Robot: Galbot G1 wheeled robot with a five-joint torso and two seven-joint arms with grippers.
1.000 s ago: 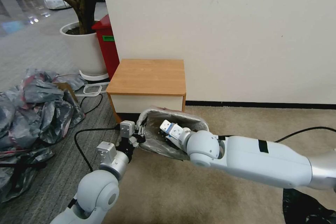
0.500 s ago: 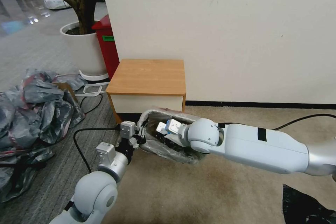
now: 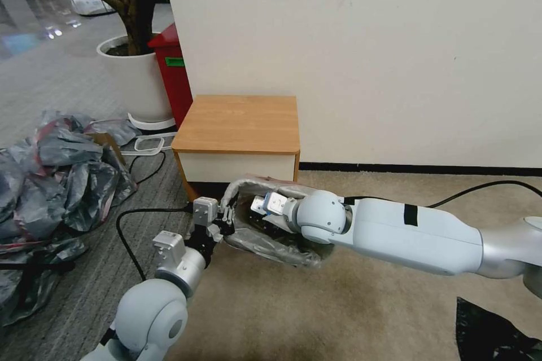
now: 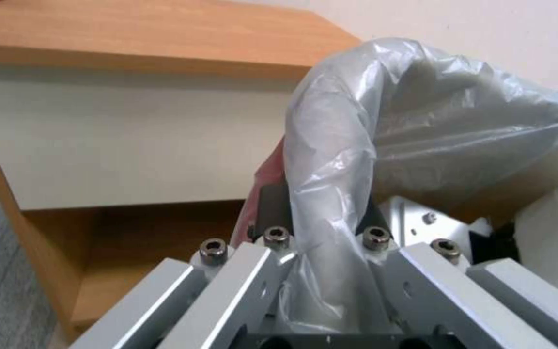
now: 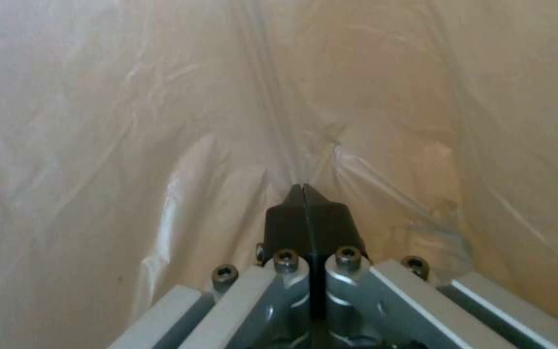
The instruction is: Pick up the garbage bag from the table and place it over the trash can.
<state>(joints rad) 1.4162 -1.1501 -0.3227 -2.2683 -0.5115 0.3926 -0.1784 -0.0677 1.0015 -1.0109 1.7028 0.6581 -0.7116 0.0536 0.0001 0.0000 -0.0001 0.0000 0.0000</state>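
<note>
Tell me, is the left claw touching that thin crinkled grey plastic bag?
Touching. The left wrist view shows the grey plastic bag pinched between the left gripper and its dark fingertips.

the garbage bag (image 3: 265, 245) is translucent grey with a pink-red rim band over the cream trash can (image 3: 227, 190), the table (image 3: 240, 122) has a light-brown wood-grain top and white drawer front, and the right gripper (image 5: 305, 213) has black fingertips on silver metal.
</note>
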